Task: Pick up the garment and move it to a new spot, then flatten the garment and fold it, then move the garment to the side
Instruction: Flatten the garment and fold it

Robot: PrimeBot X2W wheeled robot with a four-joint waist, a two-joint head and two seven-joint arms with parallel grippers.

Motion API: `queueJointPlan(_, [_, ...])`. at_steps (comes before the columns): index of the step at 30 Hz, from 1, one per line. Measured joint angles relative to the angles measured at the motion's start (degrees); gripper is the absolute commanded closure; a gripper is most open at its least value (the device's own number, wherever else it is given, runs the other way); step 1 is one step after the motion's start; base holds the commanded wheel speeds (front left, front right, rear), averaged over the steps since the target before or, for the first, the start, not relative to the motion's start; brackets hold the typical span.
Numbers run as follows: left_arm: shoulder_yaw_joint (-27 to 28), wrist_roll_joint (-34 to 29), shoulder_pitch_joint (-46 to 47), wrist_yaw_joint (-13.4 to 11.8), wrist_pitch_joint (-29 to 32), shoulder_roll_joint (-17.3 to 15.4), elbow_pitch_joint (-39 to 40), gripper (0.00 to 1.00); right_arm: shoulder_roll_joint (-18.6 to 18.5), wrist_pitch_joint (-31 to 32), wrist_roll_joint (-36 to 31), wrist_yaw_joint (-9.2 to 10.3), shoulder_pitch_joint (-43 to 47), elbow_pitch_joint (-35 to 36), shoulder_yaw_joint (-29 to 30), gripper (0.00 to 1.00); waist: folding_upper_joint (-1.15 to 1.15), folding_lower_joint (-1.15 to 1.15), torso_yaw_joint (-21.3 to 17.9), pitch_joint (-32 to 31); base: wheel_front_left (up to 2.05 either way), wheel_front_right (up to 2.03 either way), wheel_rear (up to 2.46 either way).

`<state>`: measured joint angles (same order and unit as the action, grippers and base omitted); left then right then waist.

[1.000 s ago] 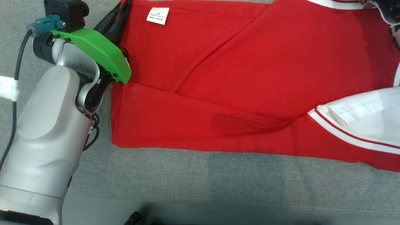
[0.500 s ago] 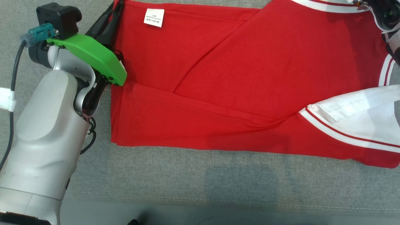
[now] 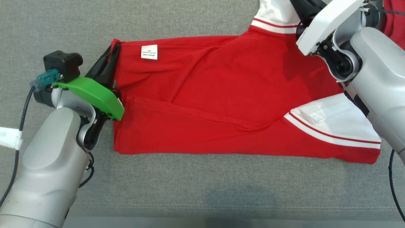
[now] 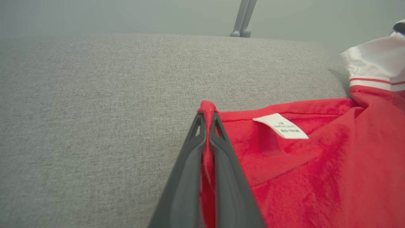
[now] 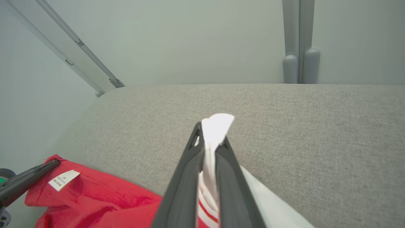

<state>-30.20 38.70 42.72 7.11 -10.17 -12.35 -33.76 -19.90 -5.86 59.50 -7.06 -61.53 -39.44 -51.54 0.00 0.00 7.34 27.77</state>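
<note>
Lying across the grey desk (image 3: 190,196), back from its near edge in the head view, the red garment (image 3: 221,104) is pinched at its left corner by the left tool (image 3: 114,52). Left wrist view: that tool is clamped on red cloth (white label (image 4: 281,126) just beside). Right wrist view: the right tool (image 5: 211,134) is clamped on the garment's white sleeve.

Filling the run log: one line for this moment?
left gripper: shut on red-and-white fabric garment, corner | right gripper: shut on white sleeve | garment: spread across grey fabric surface
</note>
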Motion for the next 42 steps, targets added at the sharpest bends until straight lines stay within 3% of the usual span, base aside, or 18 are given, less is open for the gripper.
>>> queueJointPlan(10, [2.00, 2.36, -2.89, 0.00, -1.76, -3.16, -2.76, 1.00, -3.75, -5.28, 1.37, 0.00, 3.15, 0.98, -0.60, 1.00, 0.00, 0.00, -2.84, -5.58, 0.00, 0.00, 0.00])
queueJointPlan(19, [0.29, 2.40, -2.92, 0.00, -2.57, -2.82, -2.48, 1.00, -5.57, -6.78, 3.20, 0.00, 5.29, 3.10, -1.53, 1.00, 0.00, 0.00, -5.05, -8.81, 0.00, 0.00, 0.00])
queueJointPlan(31, [-1.18, 2.42, -8.71, 0.00, -3.57, -3.99, -2.78, 1.00, -5.89, -7.75, 4.67, 0.00, 13.64, 9.87, -7.20, 1.00, 0.00, 0.00, -5.87, -13.35, 0.00, 0.00, 0.00])
queueJointPlan(42, [-1.92, 2.99, -12.07, 0.00, -3.57, -4.60, -2.71, 1.00, -10.36, -7.80, 6.75, 0.00, 17.85, 10.24, -10.56, 1.00, 0.00, 0.00, -7.31, -15.29, 0.00, 0.00, 0.00])
